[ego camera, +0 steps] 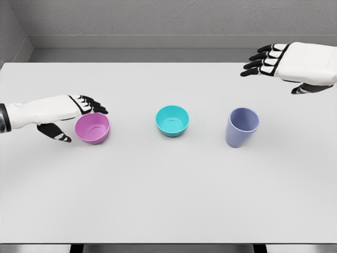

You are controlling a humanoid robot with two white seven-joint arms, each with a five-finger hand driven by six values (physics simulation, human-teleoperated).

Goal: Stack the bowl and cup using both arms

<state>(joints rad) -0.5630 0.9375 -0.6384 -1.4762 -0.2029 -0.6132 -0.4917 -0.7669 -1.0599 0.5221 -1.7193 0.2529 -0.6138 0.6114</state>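
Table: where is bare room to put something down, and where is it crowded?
The table is bare across the whole strip in front of the three vessels, and behind them up to the far edge. Gaps also separate the teal bowl from the pink bowl and the lavender cup. It is crowded at the pink bowl, where the left hand closes in.

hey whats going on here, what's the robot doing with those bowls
Nothing is stacked yet. The left robot hand is at the pink bowl, fingers over its far rim and thumb on the near side, not clearly gripping. The right robot hand hovers open, beyond the purple cup. The teal bowl sits untouched between them on the table.
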